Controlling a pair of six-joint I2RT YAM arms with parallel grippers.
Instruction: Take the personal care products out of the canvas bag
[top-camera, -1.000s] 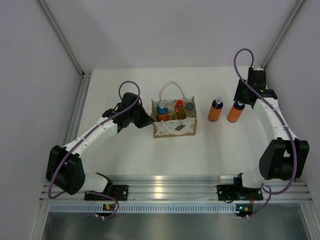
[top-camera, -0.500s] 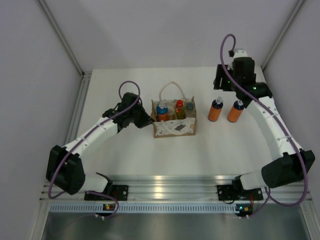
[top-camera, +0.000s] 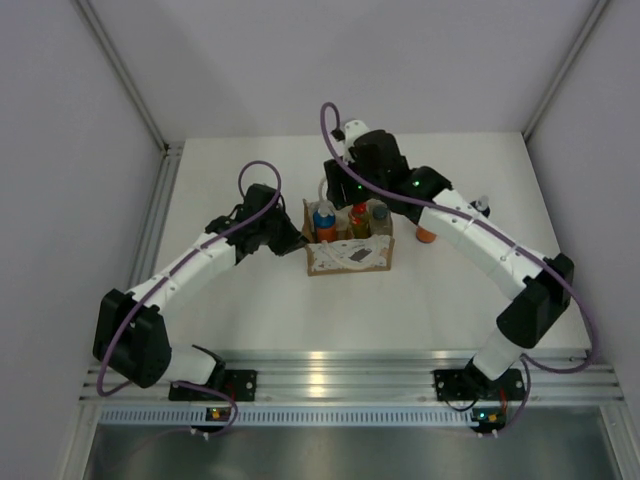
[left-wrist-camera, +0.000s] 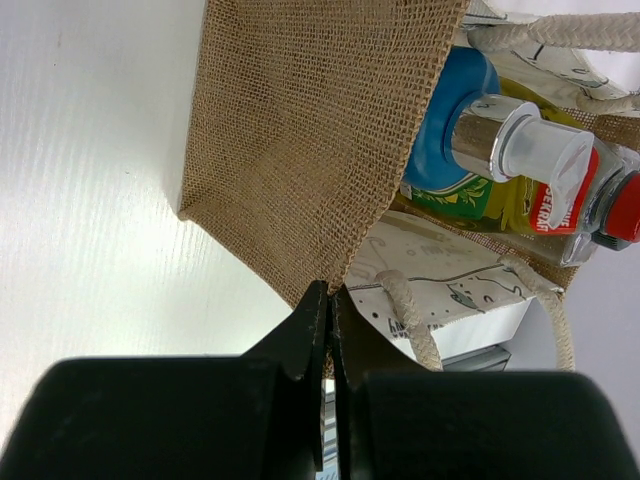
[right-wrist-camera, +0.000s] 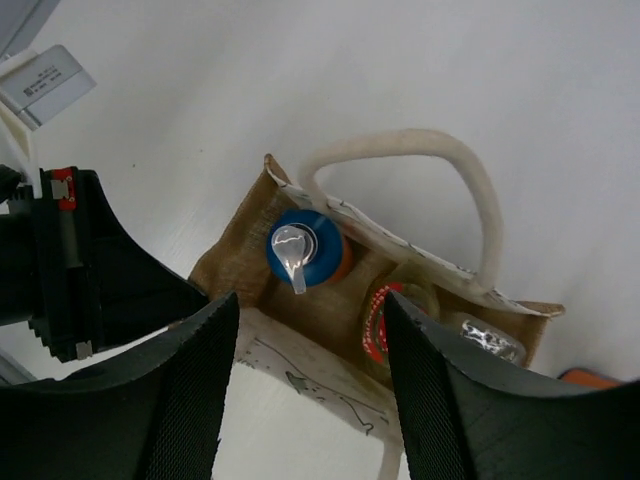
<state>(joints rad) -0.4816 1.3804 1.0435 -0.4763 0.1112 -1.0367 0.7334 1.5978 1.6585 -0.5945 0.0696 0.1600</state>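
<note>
Left pincer (left-wrist-camera: 328, 292) pinches the canvas bag (left-wrist-camera: 290, 150) side wall; right pincer (right-wrist-camera: 310, 308) spread above the blue-topped orange bottle (right-wrist-camera: 300, 250)

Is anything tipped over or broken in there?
Nothing looks wrong. The bag stands upright, with the orange bottle, the yellow bottle and the clear bottle standing inside. The left fingers just pinch its side edge.

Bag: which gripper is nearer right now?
Left. The left gripper is shut on the bag at its side wall; the right gripper hovers open above it.
</note>
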